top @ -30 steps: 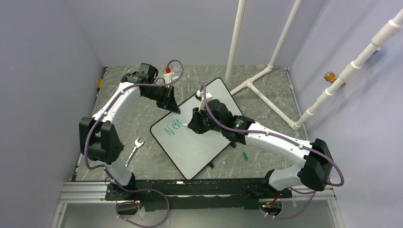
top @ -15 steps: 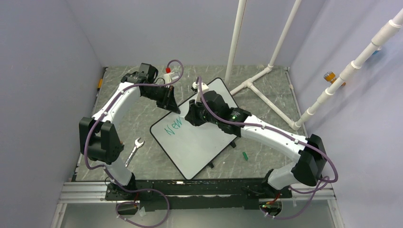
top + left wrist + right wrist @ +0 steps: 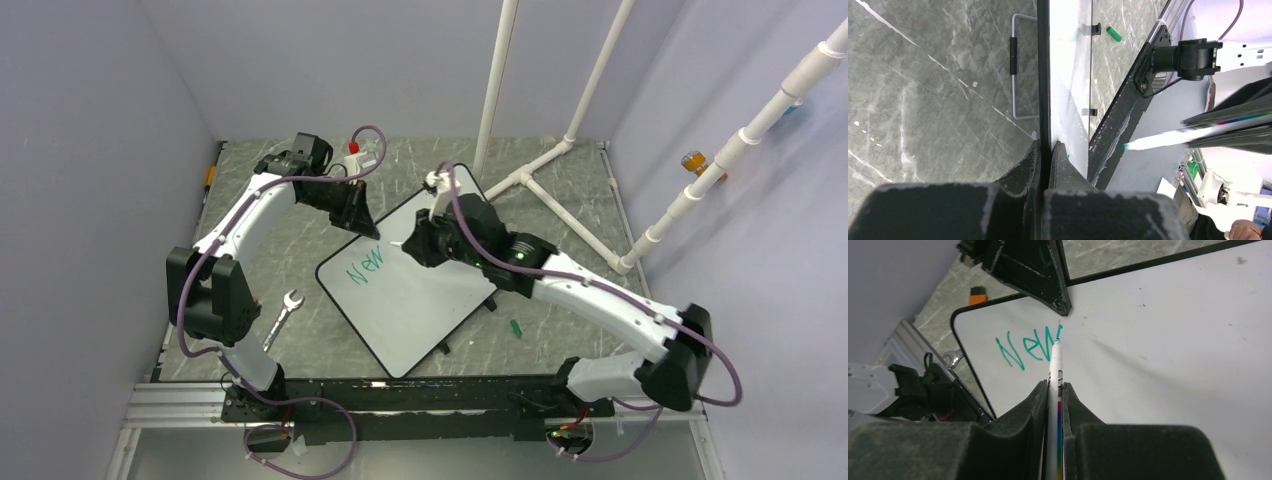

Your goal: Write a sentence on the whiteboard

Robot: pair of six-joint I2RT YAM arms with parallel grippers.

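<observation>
- Whiteboard (image 3: 420,310) is propped at a tilt mid-worktop (image 3: 300,250), turned diagonally.
- Sentence (image 3: 1030,347) is showing only "New" in green, near the board's left corner.
- Left tool (image 3: 1044,145) is pinching the board's far-left rim, closed tight.
- Right tool (image 3: 1053,386) is clamping a marker (image 3: 1055,360), tip at the "w".

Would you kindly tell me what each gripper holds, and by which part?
Left gripper: the large white black-rimmed whiteboard, pinched at its edge. Right gripper: the white green-tipped marker, clamped around its barrel.
</observation>
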